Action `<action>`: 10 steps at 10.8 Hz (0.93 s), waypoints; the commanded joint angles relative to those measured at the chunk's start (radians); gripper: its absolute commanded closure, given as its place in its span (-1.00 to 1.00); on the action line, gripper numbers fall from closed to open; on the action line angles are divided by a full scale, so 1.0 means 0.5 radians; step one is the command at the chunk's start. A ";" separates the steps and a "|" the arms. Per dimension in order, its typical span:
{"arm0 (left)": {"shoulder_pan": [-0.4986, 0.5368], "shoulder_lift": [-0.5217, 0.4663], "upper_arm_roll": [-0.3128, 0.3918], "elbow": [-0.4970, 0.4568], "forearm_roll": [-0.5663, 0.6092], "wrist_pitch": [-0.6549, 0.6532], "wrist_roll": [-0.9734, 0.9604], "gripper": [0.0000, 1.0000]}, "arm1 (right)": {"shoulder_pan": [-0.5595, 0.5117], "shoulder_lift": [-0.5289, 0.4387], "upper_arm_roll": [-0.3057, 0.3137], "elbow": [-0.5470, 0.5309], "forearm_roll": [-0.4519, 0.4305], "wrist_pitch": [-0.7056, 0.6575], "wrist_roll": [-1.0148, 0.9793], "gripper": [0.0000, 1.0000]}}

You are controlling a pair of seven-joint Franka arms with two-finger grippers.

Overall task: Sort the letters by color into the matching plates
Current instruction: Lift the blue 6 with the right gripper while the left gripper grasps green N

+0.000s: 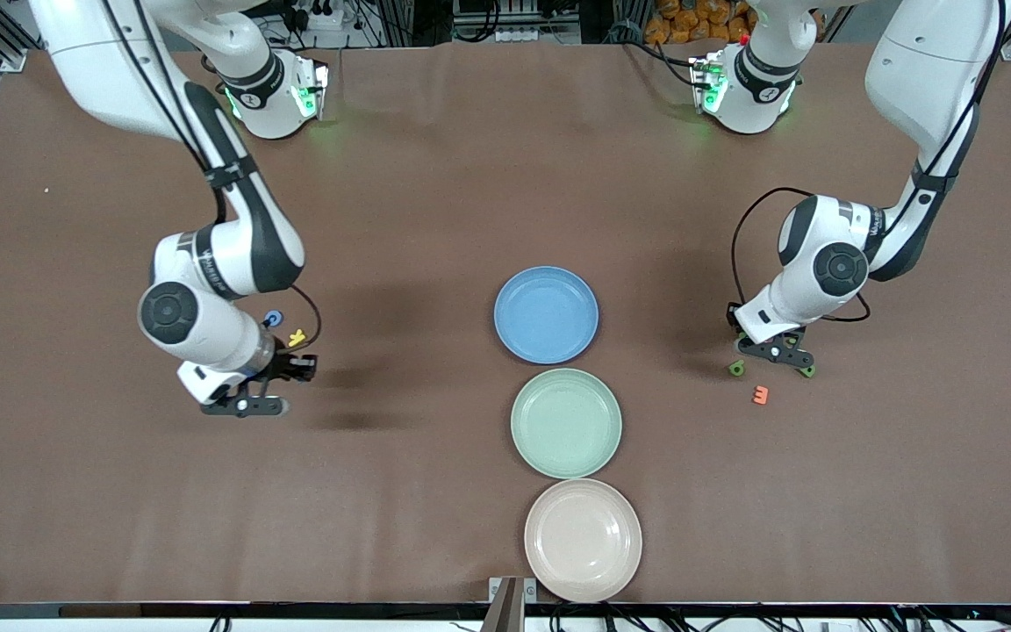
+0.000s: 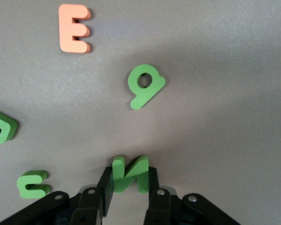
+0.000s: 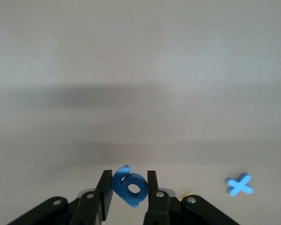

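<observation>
**Both grippers clamped on letters, plates bare**

The left gripper, low at the table's left-arm end, pinches a green N; a green 9 and orange E lie at its 6 and 5 o'clock. The right gripper grips a blue 6 over the right-arm end, a blue X at its 9 o'clock. The blue plate sits at 12 o'clock of the green plate.

Blue plate, green plate, beige plate
</observation>
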 commanded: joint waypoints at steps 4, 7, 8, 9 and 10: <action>-0.001 0.032 -0.019 0.020 0.066 0.038 -0.112 1.00 | 0.467 0.038 -0.003 0.252 0.007 -0.146 0.040 0.59; -0.001 -0.035 -0.095 0.069 0.066 0.023 -0.179 1.00 | 0.707 0.184 0.000 0.441 0.010 -0.140 0.037 0.59; -0.001 -0.038 -0.114 0.100 0.069 0.017 -0.183 1.00 | 0.783 0.255 0.000 0.533 0.010 -0.131 0.040 0.59; -0.001 -0.038 -0.141 0.131 0.066 0.014 -0.183 1.00 | 0.842 0.319 0.024 0.619 0.007 -0.122 0.037 0.59; -0.001 -0.038 -0.163 0.155 0.060 0.014 -0.180 1.00 | 0.876 0.375 0.070 0.684 0.004 -0.116 0.040 0.59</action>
